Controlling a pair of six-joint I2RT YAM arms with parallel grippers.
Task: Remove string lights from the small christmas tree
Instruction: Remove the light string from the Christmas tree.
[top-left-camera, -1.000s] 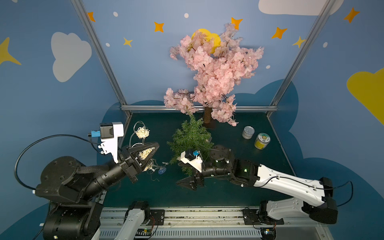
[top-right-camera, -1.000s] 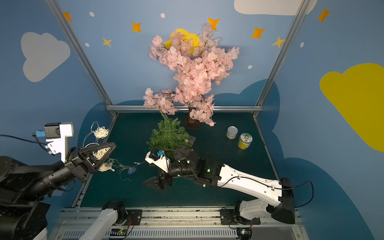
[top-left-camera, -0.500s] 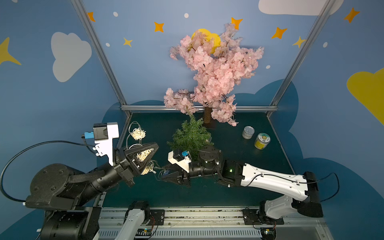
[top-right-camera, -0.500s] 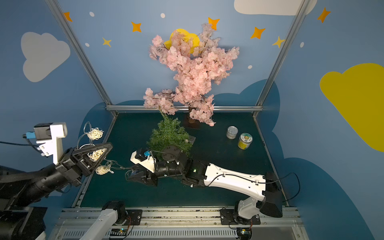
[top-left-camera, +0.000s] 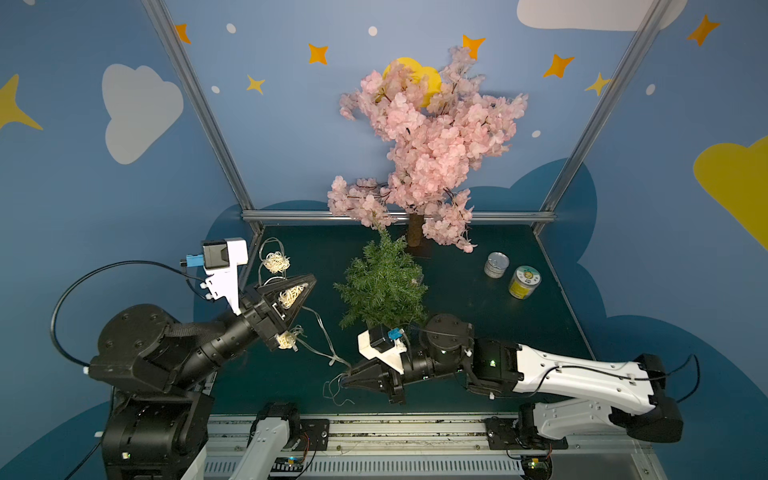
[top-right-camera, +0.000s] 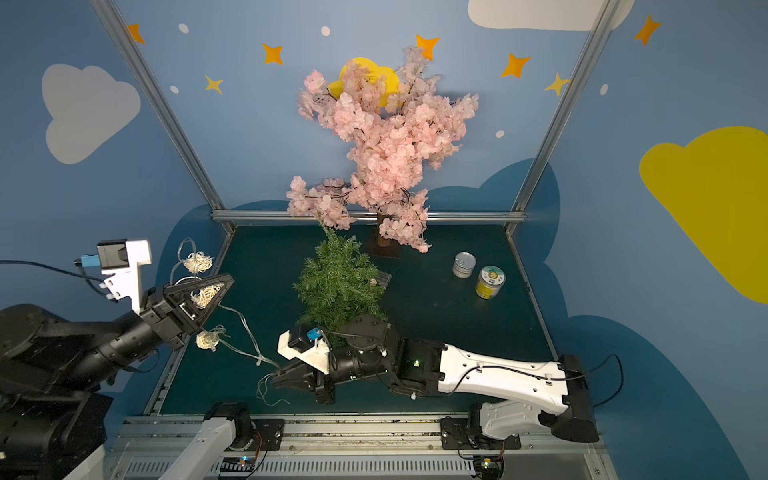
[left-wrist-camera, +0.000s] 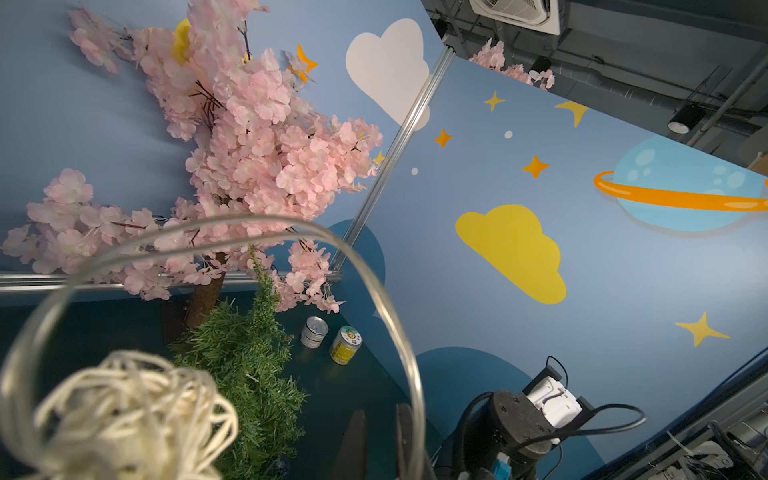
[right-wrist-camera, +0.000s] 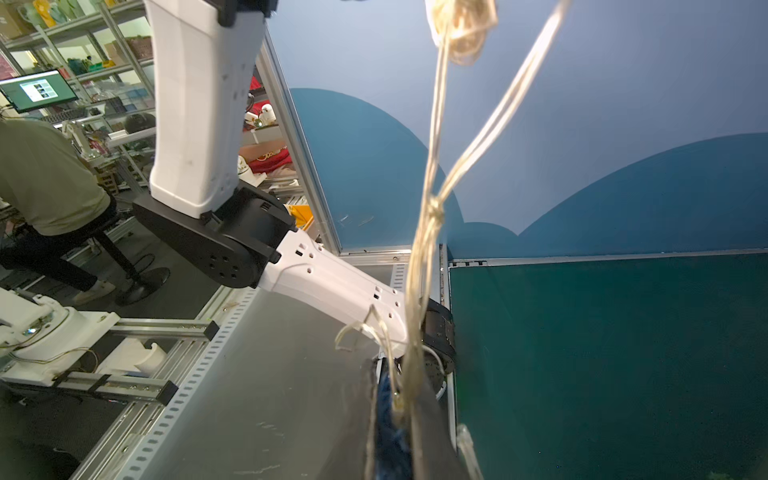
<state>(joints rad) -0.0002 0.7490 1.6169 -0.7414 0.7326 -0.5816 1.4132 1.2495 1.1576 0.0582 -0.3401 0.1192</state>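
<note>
The string lights run as a pale wire with cream woven balls (top-left-camera: 276, 262) from my left gripper (top-left-camera: 308, 280) down to my right gripper (top-left-camera: 347, 380). The left gripper is raised left of the small christmas tree (top-left-camera: 384, 286) and shut on the wire, with one cream ball (top-right-camera: 203, 296) at its fingers and another (top-right-camera: 208, 338) hanging below. In the left wrist view the wire loops (left-wrist-camera: 249, 226) over the gripper (left-wrist-camera: 378, 419). The right gripper (right-wrist-camera: 392, 395) is low, in front of the tree, shut on a blue ball (right-wrist-camera: 388, 424) and the wire (right-wrist-camera: 432, 216). A small clear box (top-right-camera: 383, 277) lies by the tree.
A tall pink blossom tree (top-left-camera: 428, 137) stands at the back behind the green one. Two cans (top-left-camera: 496, 264) (top-left-camera: 524, 282) sit at the back right of the dark green table (top-left-camera: 478, 299). Metal frame posts (top-left-camera: 199, 108) edge the booth walls.
My right gripper was open in front of the tree, swung left to the hanging wire and shut on it. My left arm shifted slightly, still holding the lights.
</note>
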